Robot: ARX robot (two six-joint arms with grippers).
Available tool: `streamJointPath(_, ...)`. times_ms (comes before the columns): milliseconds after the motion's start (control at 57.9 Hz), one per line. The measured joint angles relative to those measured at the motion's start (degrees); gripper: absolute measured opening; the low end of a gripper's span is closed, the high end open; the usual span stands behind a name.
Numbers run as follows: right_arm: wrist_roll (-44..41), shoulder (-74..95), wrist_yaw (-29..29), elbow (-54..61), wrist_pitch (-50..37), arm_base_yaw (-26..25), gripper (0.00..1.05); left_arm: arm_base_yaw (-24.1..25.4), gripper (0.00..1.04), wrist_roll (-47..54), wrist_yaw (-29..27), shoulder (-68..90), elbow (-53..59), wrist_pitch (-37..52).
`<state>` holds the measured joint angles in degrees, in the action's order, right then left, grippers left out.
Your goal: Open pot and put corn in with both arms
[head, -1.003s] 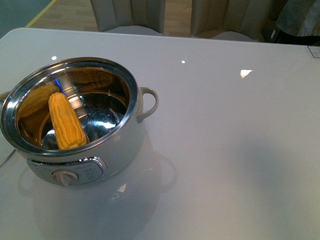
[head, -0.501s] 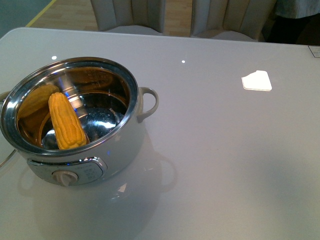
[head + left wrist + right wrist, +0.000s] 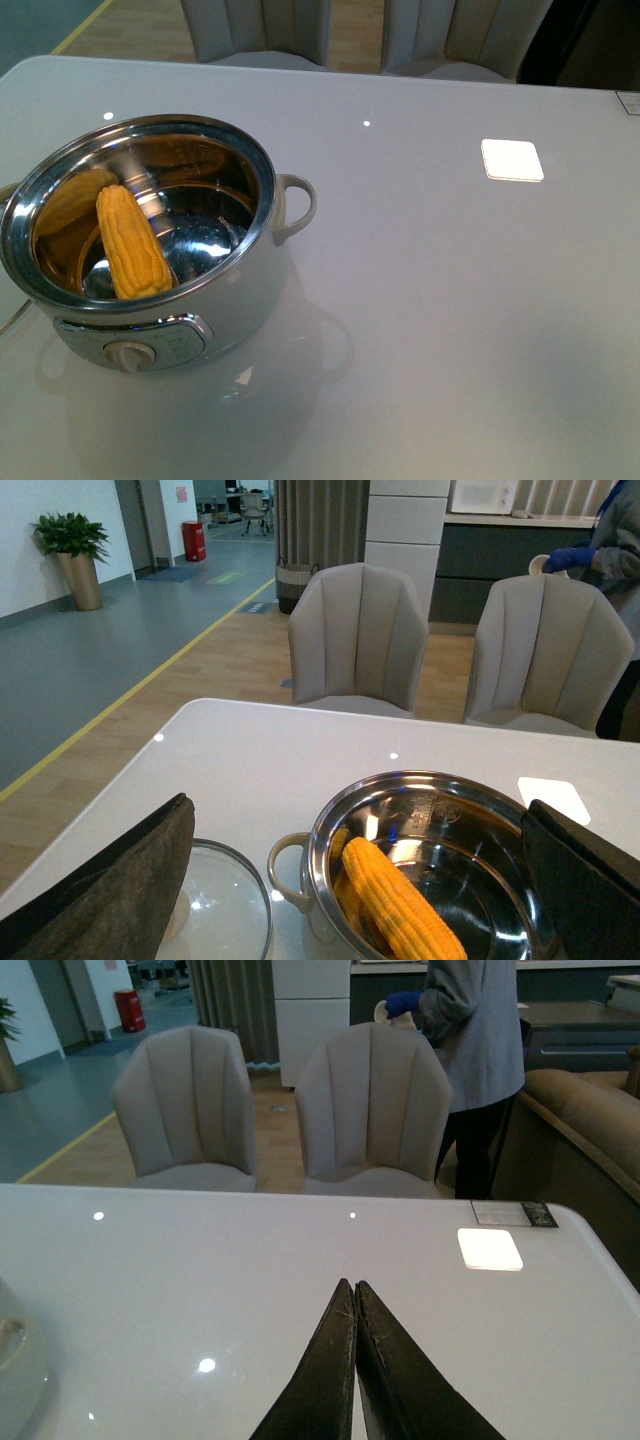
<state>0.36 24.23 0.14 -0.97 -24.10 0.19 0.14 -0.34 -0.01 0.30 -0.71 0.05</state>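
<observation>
Window glare (image 3: 512,160) now whole; corn (image 3: 132,243) unmoved.

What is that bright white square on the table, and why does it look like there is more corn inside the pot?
Front view: the white square is glare, a reflection on the glossy table, as are the small bright dots. The pot has a mirror-like steel wall that reflects the one corn as an orange smear. Left wrist view: the same reflection shows beside the corn. Right wrist view: the square glare shows again.
</observation>
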Motion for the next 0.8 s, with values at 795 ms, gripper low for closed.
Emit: streamJointPath(795,-0.02,-23.47,-0.07,0.00,23.71,0.00,0.02,0.00,0.98,0.02,0.00,0.00,0.00,0.00)
